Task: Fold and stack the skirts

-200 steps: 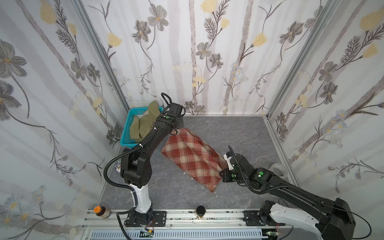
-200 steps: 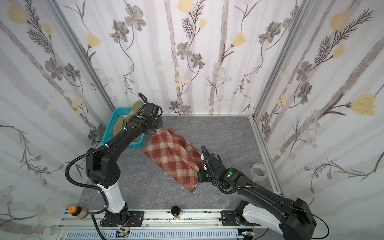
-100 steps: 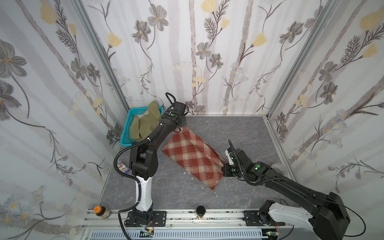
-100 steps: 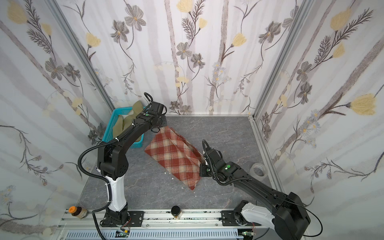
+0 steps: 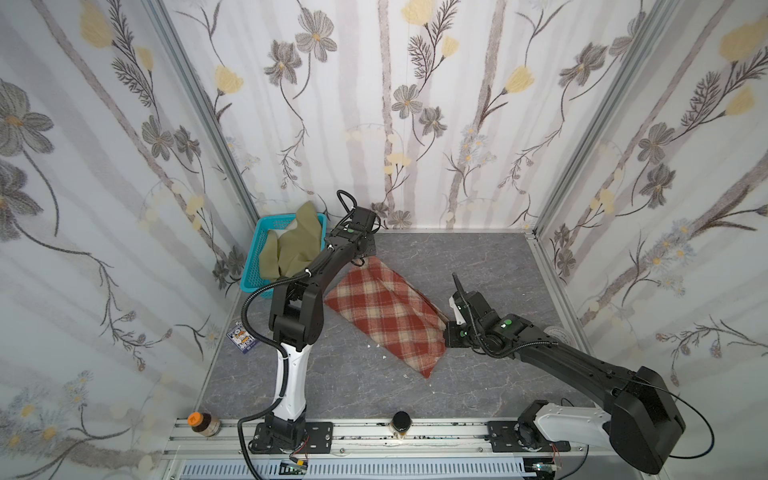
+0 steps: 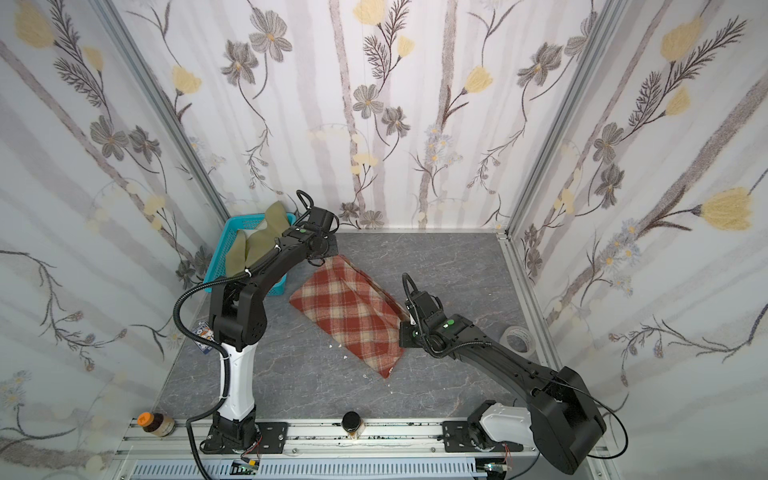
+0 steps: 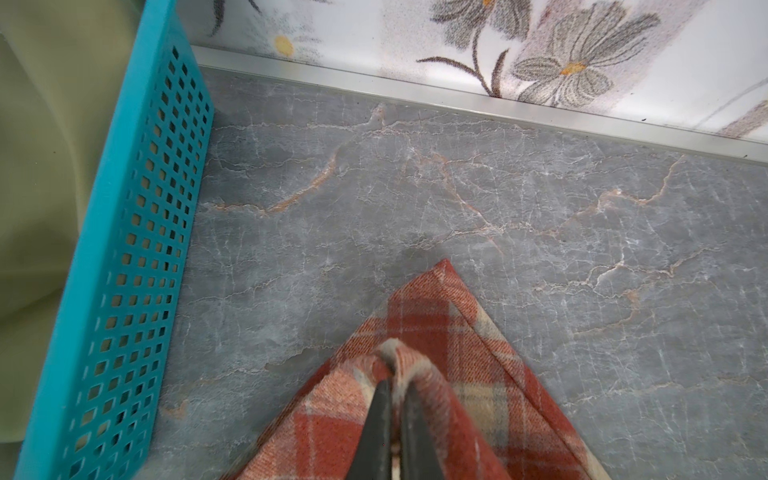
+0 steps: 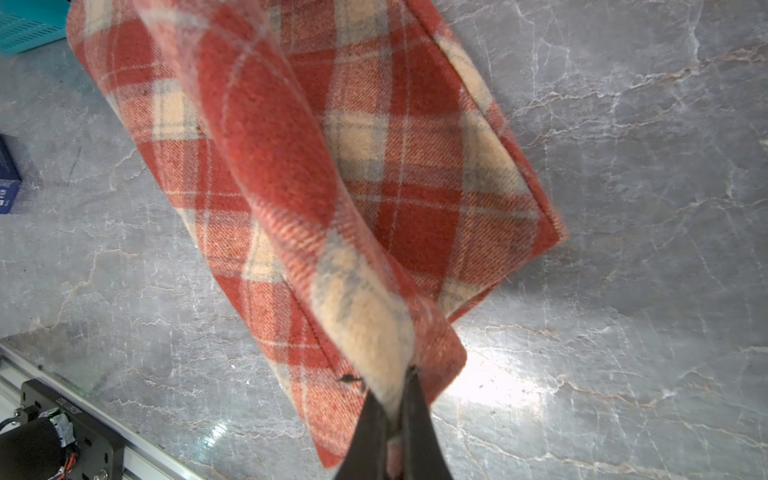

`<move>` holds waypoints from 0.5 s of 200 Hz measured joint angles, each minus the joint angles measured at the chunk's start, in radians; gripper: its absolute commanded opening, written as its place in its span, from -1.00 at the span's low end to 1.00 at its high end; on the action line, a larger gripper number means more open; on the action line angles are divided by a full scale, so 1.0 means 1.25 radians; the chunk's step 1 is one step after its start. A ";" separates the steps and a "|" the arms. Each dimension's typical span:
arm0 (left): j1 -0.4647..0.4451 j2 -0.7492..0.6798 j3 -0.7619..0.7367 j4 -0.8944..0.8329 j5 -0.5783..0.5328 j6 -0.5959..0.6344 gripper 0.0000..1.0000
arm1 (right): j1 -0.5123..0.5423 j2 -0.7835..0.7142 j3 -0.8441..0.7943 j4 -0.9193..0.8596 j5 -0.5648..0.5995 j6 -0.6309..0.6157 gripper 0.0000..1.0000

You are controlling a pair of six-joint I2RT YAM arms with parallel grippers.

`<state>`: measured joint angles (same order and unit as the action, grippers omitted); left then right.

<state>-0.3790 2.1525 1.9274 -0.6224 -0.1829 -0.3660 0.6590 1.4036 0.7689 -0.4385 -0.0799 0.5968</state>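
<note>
The plaid skirt [image 5: 386, 316] lies long between the left gripper [image 7: 395, 384] and right gripper [image 8: 409, 376]; both pinch its ends tight.

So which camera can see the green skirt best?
In both top views the green skirt shows mostly, heaped in the turquoise basket. The left wrist view catches only a blurred edge; the right wrist view shows none.

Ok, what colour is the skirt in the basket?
The skirt in the basket is plain olive-green; it shows best in a top view.
</note>
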 measured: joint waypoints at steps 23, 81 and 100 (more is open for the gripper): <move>-0.001 0.013 0.006 0.001 0.000 0.001 -1.00 | -0.006 0.009 -0.004 0.002 0.000 0.000 -1.00; 0.000 0.039 0.010 0.003 -0.013 0.008 -1.00 | -0.017 0.048 -0.033 0.038 -0.013 -0.003 -1.00; 0.003 0.051 0.017 0.003 -0.014 0.016 -1.00 | -0.019 0.060 -0.035 0.049 -0.016 -0.002 -1.00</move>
<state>-0.3752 2.2158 1.9488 -0.6182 -0.2001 -0.3458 0.6357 1.4788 0.7254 -0.3767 -0.1001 0.5938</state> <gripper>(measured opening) 0.051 0.062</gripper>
